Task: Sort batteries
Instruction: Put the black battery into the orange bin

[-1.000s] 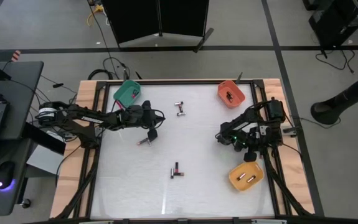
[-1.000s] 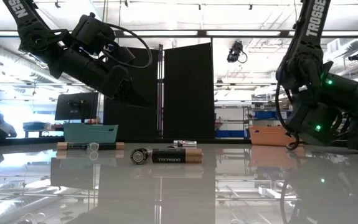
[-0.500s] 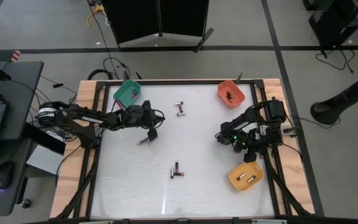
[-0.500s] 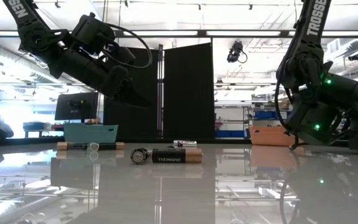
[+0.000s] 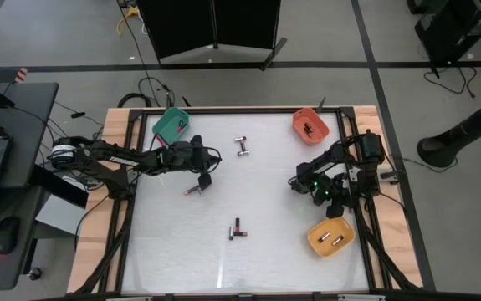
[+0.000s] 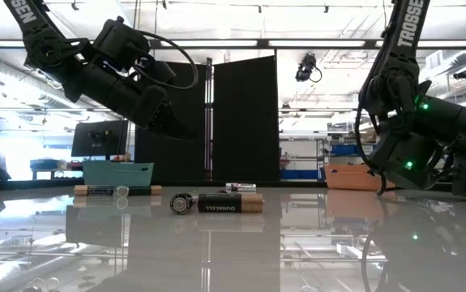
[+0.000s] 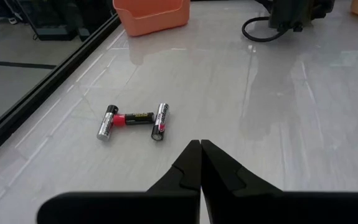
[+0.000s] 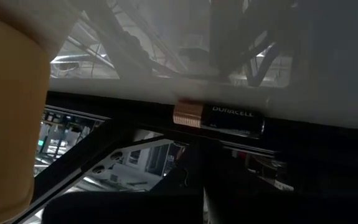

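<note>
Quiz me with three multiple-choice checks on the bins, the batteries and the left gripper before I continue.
1. Where is the yellow bin?
A. Beside the teal bin
B. By the table's right edge, near the right gripper
C. At the table's centre

2. How many batteries form the battery cluster ahead of the left gripper?
A. One
B. Three
C. Five

3. What state is the left gripper in?
A. Shut, empty
B. Wide open
C. Shut on a battery

Answers:
1 B: the high view puts it at the right side, just past the right arm.
2 B: the left wrist view shows two silvery cells joined by a red-and-black one.
3 A: the left wrist view shows its fingertips meeting with nothing between them.
</note>
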Controlling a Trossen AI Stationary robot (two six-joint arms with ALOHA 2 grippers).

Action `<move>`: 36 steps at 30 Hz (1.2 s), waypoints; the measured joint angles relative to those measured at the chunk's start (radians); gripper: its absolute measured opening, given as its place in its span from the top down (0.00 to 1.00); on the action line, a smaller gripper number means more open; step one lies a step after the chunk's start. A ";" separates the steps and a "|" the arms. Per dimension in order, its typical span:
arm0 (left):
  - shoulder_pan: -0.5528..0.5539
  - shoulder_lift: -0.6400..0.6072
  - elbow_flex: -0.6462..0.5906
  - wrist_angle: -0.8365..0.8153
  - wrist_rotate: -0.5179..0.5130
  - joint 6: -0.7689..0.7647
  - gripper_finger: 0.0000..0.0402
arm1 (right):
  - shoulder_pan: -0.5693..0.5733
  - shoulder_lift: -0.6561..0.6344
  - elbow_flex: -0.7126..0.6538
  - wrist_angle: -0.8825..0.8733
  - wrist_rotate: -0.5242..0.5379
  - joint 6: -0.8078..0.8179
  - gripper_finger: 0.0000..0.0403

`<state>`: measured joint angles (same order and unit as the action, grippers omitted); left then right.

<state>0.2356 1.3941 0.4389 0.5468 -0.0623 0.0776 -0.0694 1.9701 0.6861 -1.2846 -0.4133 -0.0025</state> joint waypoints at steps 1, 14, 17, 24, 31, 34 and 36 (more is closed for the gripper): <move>0.000 0.000 0.000 0.000 -0.004 0.000 0.97 | -0.001 0.000 0.000 0.000 0.000 0.000 0.98; 0.000 0.000 0.000 0.000 -0.015 0.000 0.97 | 0.008 -0.056 0.064 0.021 0.153 0.040 0.98; 0.000 0.000 0.000 0.000 -0.015 0.000 0.97 | 0.013 -0.044 0.056 0.002 0.116 0.039 0.98; 0.000 0.000 0.000 -0.001 -0.015 0.000 0.97 | 0.017 0.008 0.004 -0.042 0.043 0.038 0.98; 0.000 0.000 0.000 -0.001 -0.015 0.000 0.97 | 0.016 0.023 -0.006 -0.036 0.011 0.032 0.98; 0.000 0.000 0.000 -0.003 -0.015 0.000 0.97 | 0.016 0.023 -0.006 -0.034 0.011 0.025 0.98; 0.000 0.000 0.000 -0.008 -0.016 0.000 0.97 | 0.016 0.023 -0.006 -0.033 0.010 0.023 0.98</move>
<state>0.2356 1.3941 0.4389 0.5385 -0.0780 0.0780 -0.0532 1.9926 0.6804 -1.3174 -0.4030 0.0202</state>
